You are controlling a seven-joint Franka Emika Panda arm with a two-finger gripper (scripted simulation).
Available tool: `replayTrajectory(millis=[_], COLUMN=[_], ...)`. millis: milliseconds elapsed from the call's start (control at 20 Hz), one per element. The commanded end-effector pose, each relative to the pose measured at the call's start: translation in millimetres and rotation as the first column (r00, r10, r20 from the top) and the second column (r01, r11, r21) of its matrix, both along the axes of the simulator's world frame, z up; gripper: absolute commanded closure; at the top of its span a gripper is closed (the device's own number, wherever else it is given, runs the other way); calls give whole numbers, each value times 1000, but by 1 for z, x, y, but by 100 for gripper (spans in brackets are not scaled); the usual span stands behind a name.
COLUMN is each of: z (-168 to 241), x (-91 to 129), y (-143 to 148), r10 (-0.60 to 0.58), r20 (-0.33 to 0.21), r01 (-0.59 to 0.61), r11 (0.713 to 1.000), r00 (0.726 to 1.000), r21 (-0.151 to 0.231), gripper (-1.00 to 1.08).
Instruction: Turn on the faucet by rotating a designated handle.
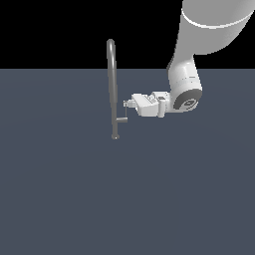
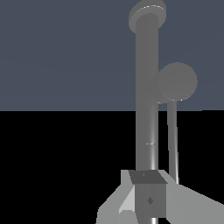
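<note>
The faucet (image 1: 112,84) is a tall grey gooseneck pipe on a small round base, left of centre in the exterior view. A short stub low on the pipe carries the handle (image 1: 124,112), a very thin grey rod pointing up. My gripper (image 1: 126,103) reaches in level from the exterior view's right, its tips at the rod's upper end. In the wrist view the faucet pipe (image 2: 146,109) and the thin handle rod (image 2: 173,140) run side by side. My gripper (image 2: 148,192) shows its fingers pressed together in front of the pipe, with the rod just beside them and nothing between them.
The white robot arm (image 1: 187,84) comes down from the upper right of the exterior view. A flat dark blue-grey floor (image 1: 124,199) spreads under everything. No other object shows.
</note>
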State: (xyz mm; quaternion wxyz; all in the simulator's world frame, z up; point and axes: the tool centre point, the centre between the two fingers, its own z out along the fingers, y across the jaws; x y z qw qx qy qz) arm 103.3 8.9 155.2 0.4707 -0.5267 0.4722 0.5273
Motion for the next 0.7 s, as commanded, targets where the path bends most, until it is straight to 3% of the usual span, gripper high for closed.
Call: replayTrajectory(millis=[0, 650], z=[3, 0], x=[-5, -28], y=[0, -3], r10=[2, 0], r20=[0, 1], r01=[-2, 0], r11=[1000, 1000], r00=[1000, 1000], r21=[1, 0], gripper=[108, 108])
